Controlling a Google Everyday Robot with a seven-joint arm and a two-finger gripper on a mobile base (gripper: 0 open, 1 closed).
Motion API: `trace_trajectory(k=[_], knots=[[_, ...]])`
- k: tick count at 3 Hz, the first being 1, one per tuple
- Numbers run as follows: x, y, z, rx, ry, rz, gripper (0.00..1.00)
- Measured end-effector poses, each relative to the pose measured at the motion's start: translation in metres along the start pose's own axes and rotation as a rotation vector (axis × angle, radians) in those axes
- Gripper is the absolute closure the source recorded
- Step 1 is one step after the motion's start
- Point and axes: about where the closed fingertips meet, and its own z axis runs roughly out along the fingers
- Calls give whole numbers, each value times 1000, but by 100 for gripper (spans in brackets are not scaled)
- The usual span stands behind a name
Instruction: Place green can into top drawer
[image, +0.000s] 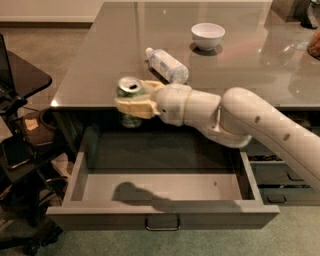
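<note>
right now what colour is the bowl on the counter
The bowl is white, camera view; hand holds green can over top drawer.

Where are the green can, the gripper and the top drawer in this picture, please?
green can (131, 86), camera view, on its silver top.
gripper (131, 105), camera view, midway between its tips, shut on the can over the open drawer's back left.
top drawer (170, 187), camera view, on its bare grey floor.

light: dim, overhead | glare: tabletop (165, 12) | shadow: claw (131, 104) gripping green can (129, 88), above top drawer (200, 187) floor
</note>
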Motion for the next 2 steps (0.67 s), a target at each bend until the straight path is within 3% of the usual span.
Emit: trace_trajectory(k=[1,2], knots=[[44,-19,-82,198,167,48,100],[48,-22,-105,248,210,44,100]])
